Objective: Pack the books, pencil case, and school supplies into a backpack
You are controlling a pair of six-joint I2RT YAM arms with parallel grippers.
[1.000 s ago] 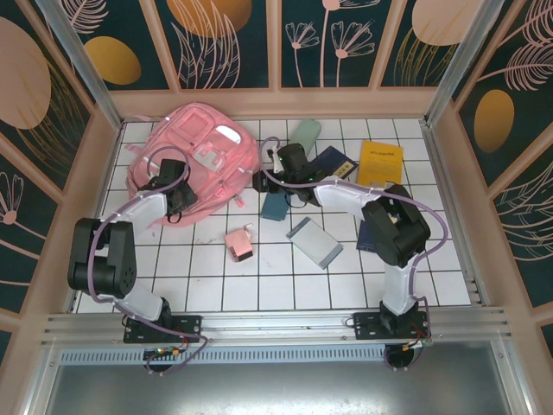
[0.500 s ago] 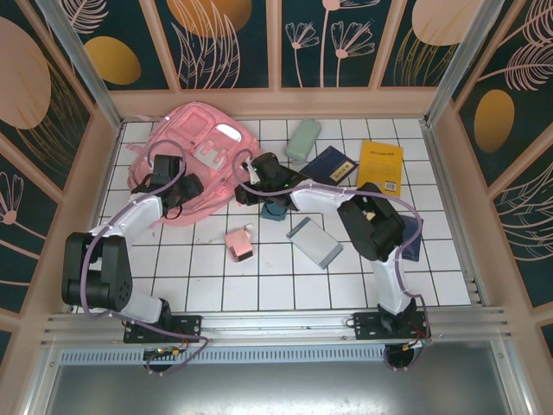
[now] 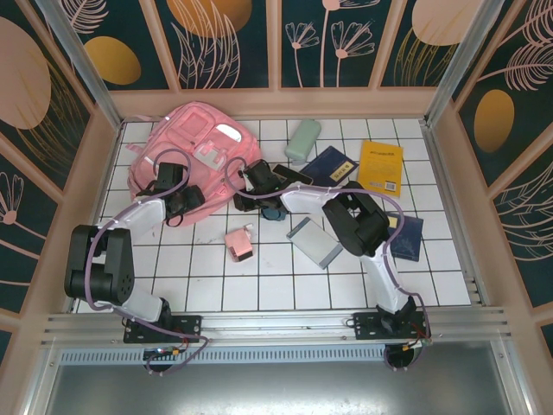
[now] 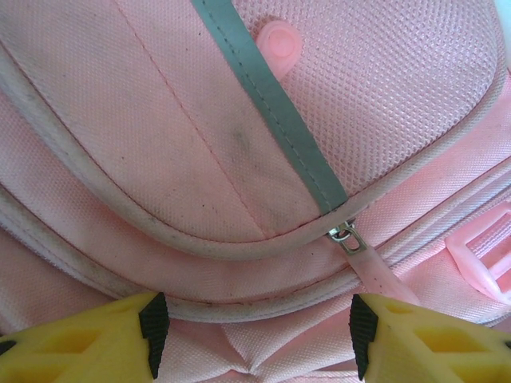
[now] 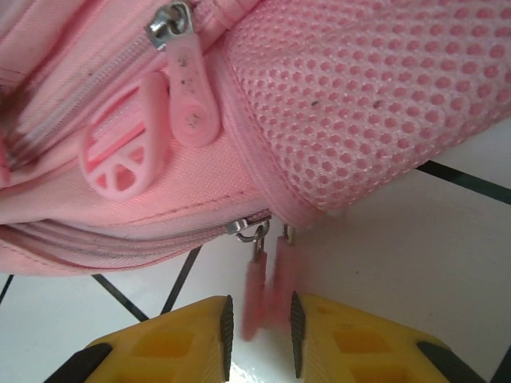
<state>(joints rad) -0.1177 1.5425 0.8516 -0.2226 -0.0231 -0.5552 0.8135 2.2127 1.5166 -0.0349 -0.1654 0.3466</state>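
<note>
The pink backpack (image 3: pixel 194 151) lies at the back left. My left gripper (image 3: pixel 184 206) (image 4: pixel 257 343) stands open against its near edge, with only a fabric fold and a zipper pull (image 4: pixel 363 255) between the pads. At the bag's lower right corner my right gripper (image 3: pixel 244 192) (image 5: pixel 259 335) is narrowly open. Two blurred pink zipper pulls (image 5: pixel 271 287) hang between its pads, with gaps showing. A yellow book (image 3: pixel 381 167) and two navy books (image 3: pixel 331 164) (image 3: pixel 404 235) lie to the right. The mint case (image 3: pixel 302 138), teal pad (image 3: pixel 275 210), pink box (image 3: pixel 239 243) and grey-blue box (image 3: pixel 315 242) lie loose.
Wooden walls (image 3: pixel 449 156) enclose the white tiled table (image 3: pixel 259 285). The right arm (image 3: pixel 350 220) reaches leftward across the supplies. A pink buckle (image 5: pixel 120 152) and another zipper pull (image 5: pixel 192 96) sit on the backpack's side above my right fingers.
The right gripper has swung left from the supplies to the backpack's corner and narrowed its jaws around the zipper pulls. The left gripper has opened a little wider at the bag's edge.
</note>
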